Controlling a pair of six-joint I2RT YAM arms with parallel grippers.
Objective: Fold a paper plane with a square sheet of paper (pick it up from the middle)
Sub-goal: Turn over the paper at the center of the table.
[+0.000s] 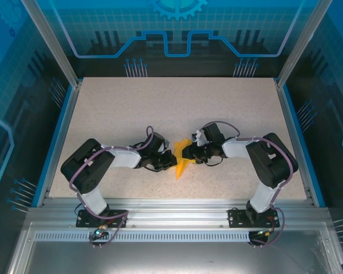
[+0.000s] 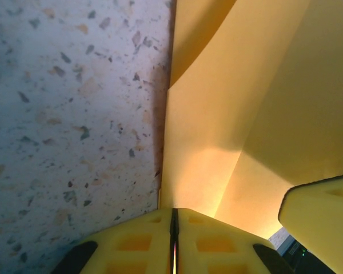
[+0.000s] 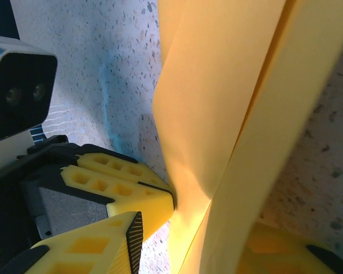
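Paper (image 1: 180,165), folded, at bench (image 1: 131,108) centre. Left gripper (image 1: 169,161) at its 9 o'clock, clamped on edge; right gripper (image 1: 188,153) at 3 o'clock straddling it, jaws narrow.

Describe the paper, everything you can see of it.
The paper is thin, plain orange-yellow and matte. It is already partly folded: the wrist views show overlapping layers and straight creases. From above it tapers to a point aimed at the near edge of the table. It is held up between the two arms. The left gripper is shut on one folded edge, and the right gripper straddles it with its jaws apart. Whether the tip rests on the table cannot be told.
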